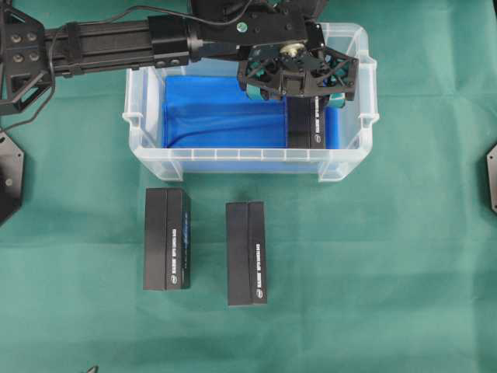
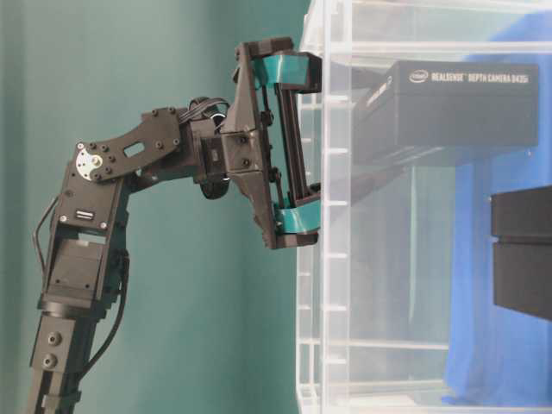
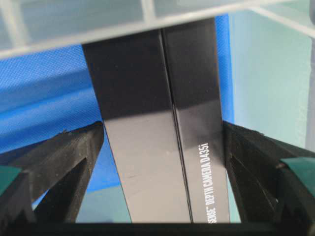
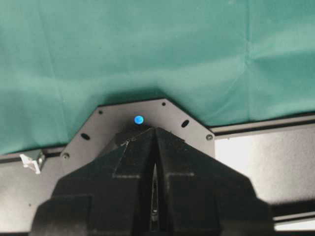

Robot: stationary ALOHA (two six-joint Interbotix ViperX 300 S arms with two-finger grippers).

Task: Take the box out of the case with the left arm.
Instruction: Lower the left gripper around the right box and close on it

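- Overhead exterior view: the left arm (image 1: 116,43) reaches across from the left, and the left gripper (image 1: 299,78) hangs over the right end of the case (image 1: 147,151), a clear bin lined with a blue sheet (image 1: 217,113).
- The box (image 1: 309,124) lies inside the case at its right end, partly hidden under the gripper.
- Two more black boxes lie on the green cloth (image 1: 388,272) in front of the case: a left spare box (image 1: 166,239) and a middle spare box (image 1: 246,253), apart from each other.
- Left wrist view: the jaws are spread wide, one finger on each side of the box (image 3: 157,128); contact is not visible, so nothing is gripped.
- Right wrist view: the right gripper (image 4: 153,187) has its fingers pressed together, holding nothing, above its black base plate (image 4: 147,115).
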